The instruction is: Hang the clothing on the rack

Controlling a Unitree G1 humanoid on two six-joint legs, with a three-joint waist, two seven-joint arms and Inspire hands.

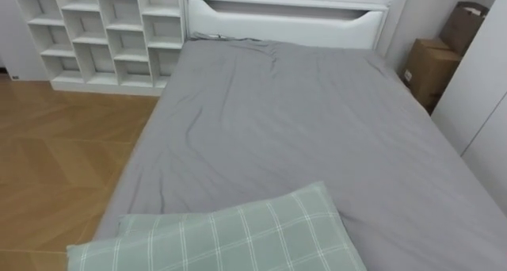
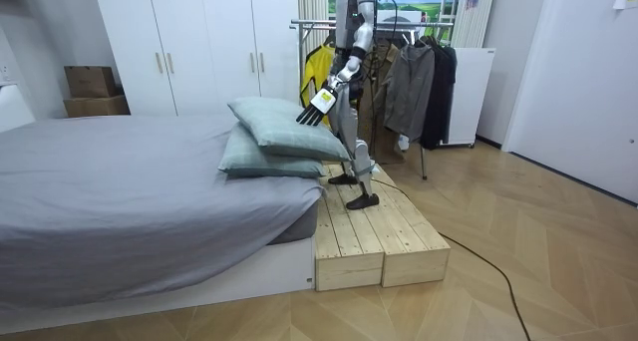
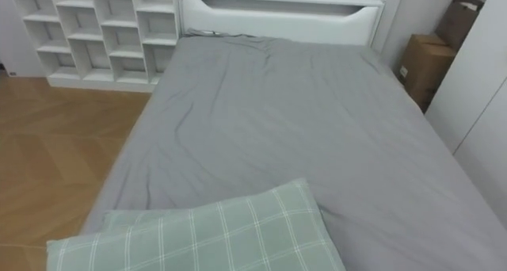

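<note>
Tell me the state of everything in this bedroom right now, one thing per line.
bed: made up, surface lightly wrinkled
pillows: stacked two high at its foot
wardrobe doors: shut
clothes: hanging on the rack
left hand: open, holding nothing

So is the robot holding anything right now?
Nothing that shows. Its left hand hangs open beside the top pillow, fingers straight, with nothing in it.

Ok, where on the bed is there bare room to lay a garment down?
The grey sheet is bare from the white headboard down to the checked pillows, side to side. The near end is crowded: two pillows are stacked there.
</note>
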